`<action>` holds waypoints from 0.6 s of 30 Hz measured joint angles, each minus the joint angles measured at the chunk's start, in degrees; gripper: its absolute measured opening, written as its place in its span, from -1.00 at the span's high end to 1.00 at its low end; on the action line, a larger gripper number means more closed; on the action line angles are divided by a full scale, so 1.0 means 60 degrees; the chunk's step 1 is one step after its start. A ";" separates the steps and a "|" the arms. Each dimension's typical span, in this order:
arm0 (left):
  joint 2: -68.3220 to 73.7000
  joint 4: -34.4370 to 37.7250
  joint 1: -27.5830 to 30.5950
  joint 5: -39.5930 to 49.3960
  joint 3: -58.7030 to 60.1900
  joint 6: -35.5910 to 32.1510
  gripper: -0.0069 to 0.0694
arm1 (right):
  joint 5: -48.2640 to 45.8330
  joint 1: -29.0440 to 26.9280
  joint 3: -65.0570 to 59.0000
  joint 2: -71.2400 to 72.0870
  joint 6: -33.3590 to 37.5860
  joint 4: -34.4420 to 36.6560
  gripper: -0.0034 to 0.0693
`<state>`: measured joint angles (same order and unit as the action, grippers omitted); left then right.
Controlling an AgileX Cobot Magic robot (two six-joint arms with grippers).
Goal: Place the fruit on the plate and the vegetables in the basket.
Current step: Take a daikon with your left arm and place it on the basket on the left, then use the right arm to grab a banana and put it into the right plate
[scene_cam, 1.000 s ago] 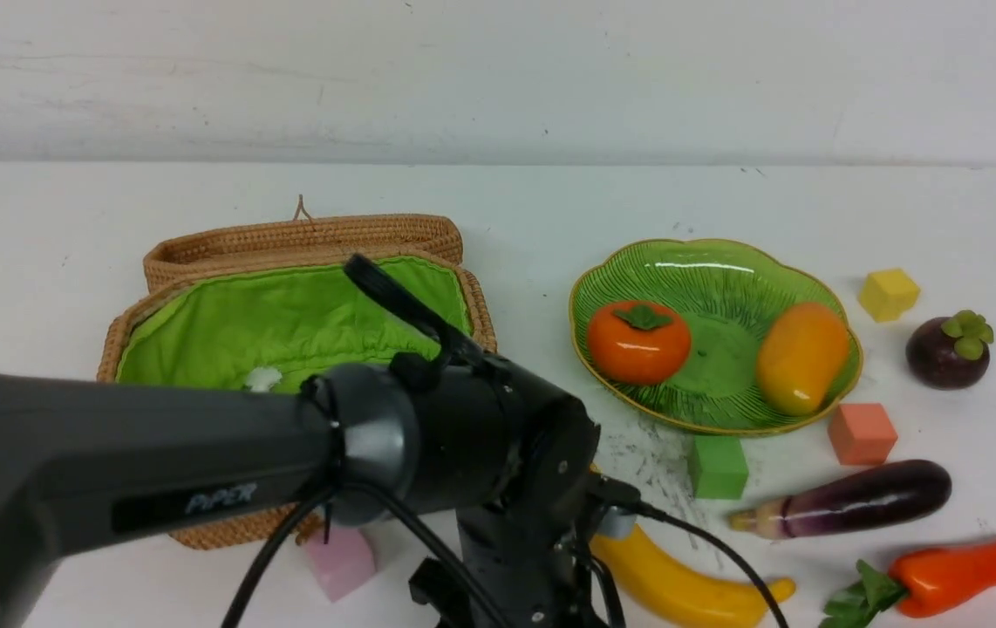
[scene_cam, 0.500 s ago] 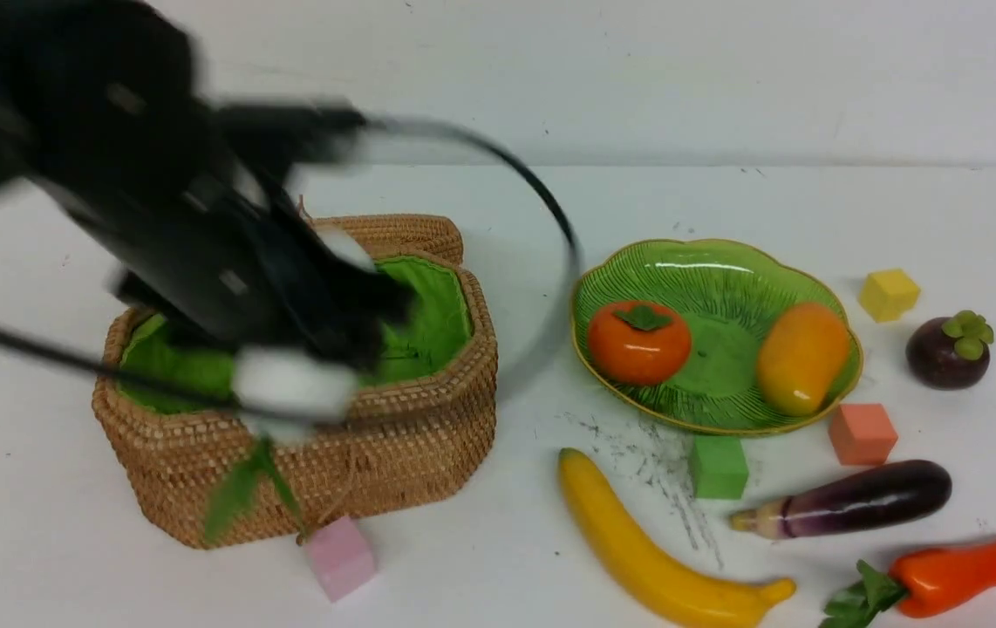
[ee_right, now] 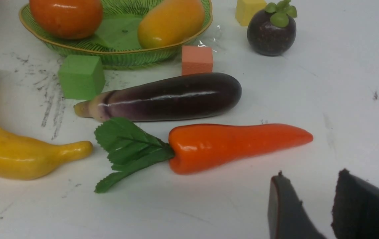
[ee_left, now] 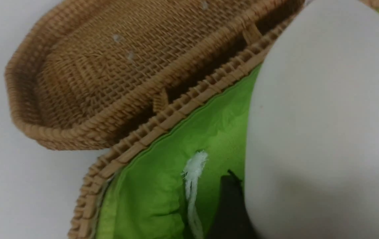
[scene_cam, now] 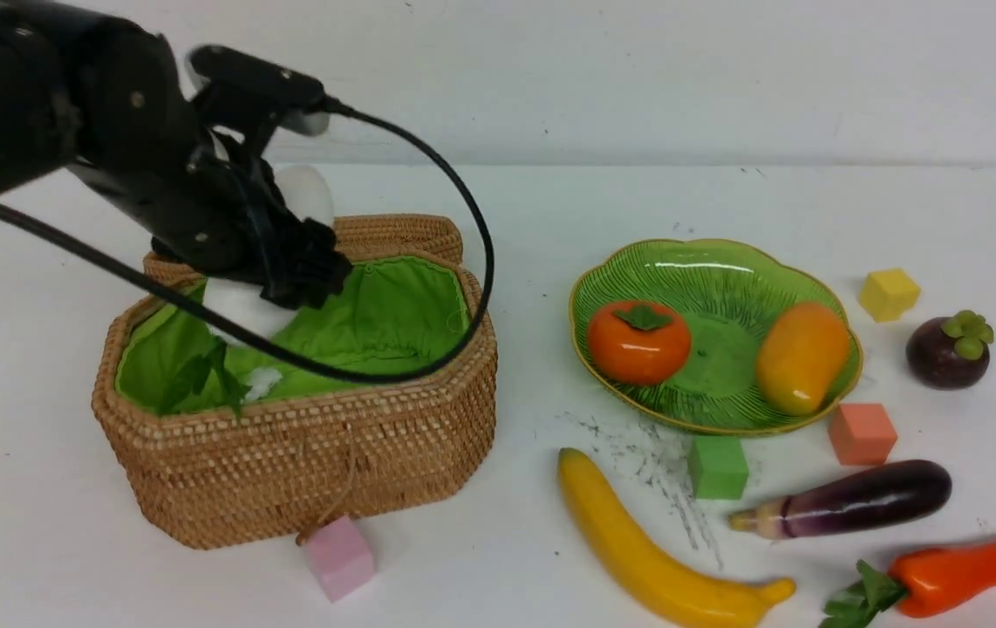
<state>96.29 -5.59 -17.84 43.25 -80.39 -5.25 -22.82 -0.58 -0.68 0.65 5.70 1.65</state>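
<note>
Jaws of the left gripper [scene_cam: 289,262] clamp the white vegetable [scene_cam: 241,310] above the basket [scene_cam: 306,471]; the right gripper [ee_right: 310,186] has its jaws apart, empty. The plate [scene_cam: 716,262] holds 2 fruits; the banana [scene_cam: 655,558], mangosteen [scene_cam: 950,351], eggplant [scene_cam: 856,510] and carrot [scene_cam: 969,571] lie outside.

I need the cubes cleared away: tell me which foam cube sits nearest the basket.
The pink cube, just off the front wall of the basket. The green cube, orange cube and yellow cube sit around the plate.
</note>
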 joint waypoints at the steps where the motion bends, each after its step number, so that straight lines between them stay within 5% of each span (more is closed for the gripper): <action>1: 0.0107 -0.0083 0.0000 0.0098 0.0000 0.0000 -0.50 | 0.0000 0.0000 0.0000 0.0000 0.0000 0.0000 0.23; 7: 0.0413 -0.0747 0.0000 0.0594 0.0000 0.0461 -0.54 | 0.0000 0.0000 0.0000 0.0000 0.0000 0.0000 0.23; 12: 0.0104 -0.0896 0.0000 0.0684 0.0000 0.0768 -0.89 | 0.0000 0.0000 0.0000 0.0000 0.0000 0.0000 0.23; 18: -0.0778 -0.0896 0.0000 0.1041 0.0000 0.0876 -0.90 | 0.0000 0.0000 0.0000 0.0000 0.0000 0.0000 0.23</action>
<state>91.62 -10.97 -17.84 49.49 -80.39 0.00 -22.82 -0.58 -0.68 0.65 5.70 1.65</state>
